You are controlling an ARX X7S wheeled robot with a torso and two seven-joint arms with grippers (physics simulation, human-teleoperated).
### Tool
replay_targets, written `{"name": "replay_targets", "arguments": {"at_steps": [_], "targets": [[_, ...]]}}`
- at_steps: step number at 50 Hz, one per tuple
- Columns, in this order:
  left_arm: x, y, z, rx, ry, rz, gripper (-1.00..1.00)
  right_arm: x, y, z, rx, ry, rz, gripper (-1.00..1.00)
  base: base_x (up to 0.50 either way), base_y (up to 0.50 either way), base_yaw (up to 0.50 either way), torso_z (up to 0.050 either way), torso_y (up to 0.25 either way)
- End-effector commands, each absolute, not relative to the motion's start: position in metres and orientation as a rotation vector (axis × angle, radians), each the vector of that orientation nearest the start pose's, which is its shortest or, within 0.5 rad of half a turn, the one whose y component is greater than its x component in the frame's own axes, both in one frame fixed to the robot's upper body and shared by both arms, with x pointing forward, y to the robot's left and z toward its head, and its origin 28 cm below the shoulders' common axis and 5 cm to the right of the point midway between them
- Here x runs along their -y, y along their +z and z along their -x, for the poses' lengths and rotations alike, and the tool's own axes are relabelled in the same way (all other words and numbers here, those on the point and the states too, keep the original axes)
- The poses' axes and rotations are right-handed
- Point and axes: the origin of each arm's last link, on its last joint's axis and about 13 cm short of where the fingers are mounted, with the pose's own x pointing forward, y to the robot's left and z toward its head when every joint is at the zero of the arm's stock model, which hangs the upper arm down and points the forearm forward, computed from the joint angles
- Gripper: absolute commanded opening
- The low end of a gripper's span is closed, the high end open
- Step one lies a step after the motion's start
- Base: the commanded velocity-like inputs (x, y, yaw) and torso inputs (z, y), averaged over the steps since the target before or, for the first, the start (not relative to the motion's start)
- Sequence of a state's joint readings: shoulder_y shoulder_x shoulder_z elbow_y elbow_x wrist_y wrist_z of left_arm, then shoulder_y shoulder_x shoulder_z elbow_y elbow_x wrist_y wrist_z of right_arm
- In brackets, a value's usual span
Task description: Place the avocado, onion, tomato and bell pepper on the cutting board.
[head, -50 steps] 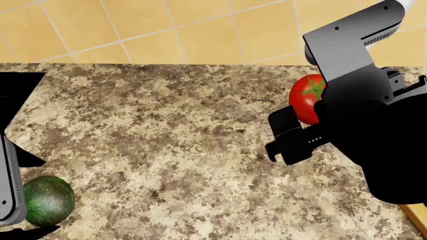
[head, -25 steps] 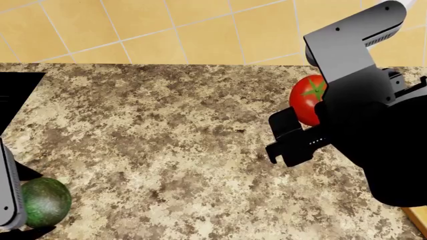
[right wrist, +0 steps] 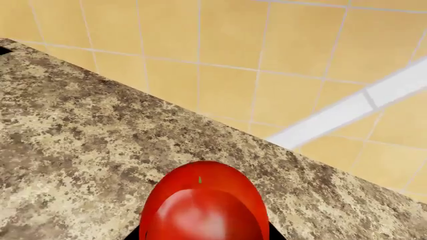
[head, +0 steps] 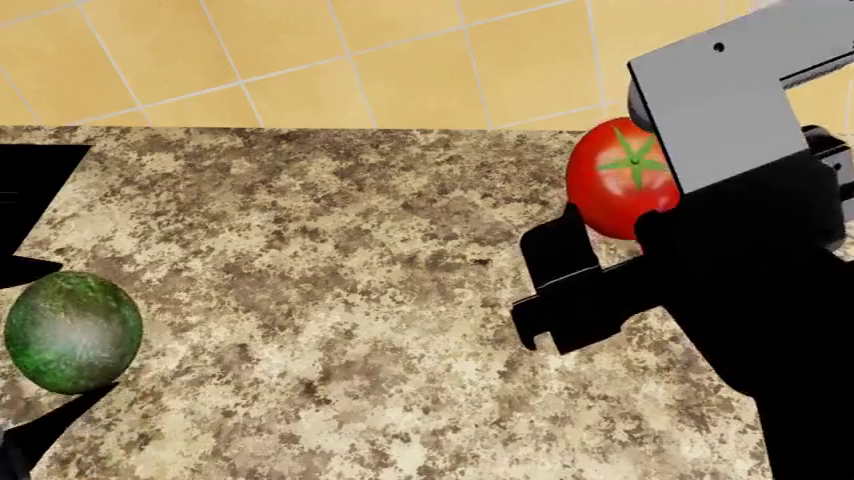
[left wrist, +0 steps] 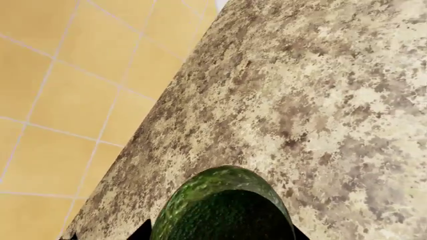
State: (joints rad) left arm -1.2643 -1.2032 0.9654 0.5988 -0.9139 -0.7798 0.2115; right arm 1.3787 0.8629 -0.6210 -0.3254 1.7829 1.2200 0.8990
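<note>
Avocado, dark green and rough-skinned (head: 74, 332), one only, sits clasped in the left gripper (left wrist: 220, 232) above the speckled brown granite counter (head: 334, 300). One glossy red round tomato with a green calyx (head: 618, 178) is clamped in the right gripper (right wrist: 203, 235), near the counter's far edge by the yellow tiled wall (head: 334, 50).
</note>
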Motion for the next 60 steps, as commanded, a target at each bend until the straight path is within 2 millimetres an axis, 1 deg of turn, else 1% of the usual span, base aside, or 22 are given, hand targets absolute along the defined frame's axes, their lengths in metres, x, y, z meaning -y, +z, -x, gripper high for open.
{"name": "replay_targets", "arguments": {"at_steps": [1, 2, 5, 8, 12, 17, 24, 27, 42, 53, 60], "targets": [[-0.290, 0.295, -0.190, 0.037, -0.631, -0.898, -1.00, 0.138, 0.314, -0.181, -0.103, 0.182, 0.312, -1.00, 0.00, 0.00, 0.00, 0.000, 0.000], [-0.289, 0.298, -0.188, 0.047, -0.626, -0.917, -1.00, 0.138, 0.314, -0.179, -0.102, 0.182, 0.311, -1.00, 0.00, 0.00, 0.00, 0.000, 0.000], [-0.288, 0.316, -0.175, 0.052, -0.646, -1.015, -1.00, 0.138, 0.319, -0.166, -0.070, 0.170, 0.304, -1.00, 0.00, 0.00, 0.00, 0.000, 0.000], [-0.285, 0.325, -0.166, 0.039, -0.686, -1.085, -1.00, 0.137, 0.322, -0.159, -0.052, 0.165, 0.304, -1.00, 0.00, 0.00, 0.00, 0.000, 0.000], [-0.282, 0.343, -0.155, 0.054, -0.734, -1.073, -1.00, 0.134, 0.328, -0.149, -0.010, 0.161, 0.304, -1.00, 0.00, 0.00, 0.00, 0.000, 0.000], [-0.279, 0.350, -0.146, 0.062, -0.756, -1.127, -1.00, 0.129, 0.334, -0.142, 0.064, 0.146, 0.291, -1.00, 0.00, 0.00, 0.00, 0.000, 0.000], [-0.279, 0.349, -0.140, 0.064, -0.761, -1.157, -1.00, 0.126, 0.330, -0.142, 0.073, 0.150, 0.268, -1.00, 0.00, 0.00, 0.00, 0.000, 0.000], [-0.279, 0.349, -0.139, 0.057, -0.768, -1.150, -1.00, 0.126, 0.330, -0.141, 0.078, 0.150, 0.265, -1.00, 0.00, -0.37, 0.00, 0.000, 0.000], [-0.280, 0.349, -0.143, 0.054, -0.775, -1.156, -1.00, 0.127, 0.329, -0.141, 0.074, 0.146, 0.268, -1.00, 0.00, -0.50, 0.00, 0.000, 0.001], [-0.283, 0.355, -0.144, 0.071, -0.753, -1.159, -1.00, 0.125, 0.331, -0.139, 0.076, 0.161, 0.274, -1.00, 0.00, -0.50, 0.00, 0.000, 0.001], [-0.285, 0.354, -0.145, 0.068, -0.748, -1.149, -1.00, 0.125, 0.334, -0.140, 0.077, 0.167, 0.279, -1.00, 0.00, -0.50, 0.00, 0.000, 0.000]]}}
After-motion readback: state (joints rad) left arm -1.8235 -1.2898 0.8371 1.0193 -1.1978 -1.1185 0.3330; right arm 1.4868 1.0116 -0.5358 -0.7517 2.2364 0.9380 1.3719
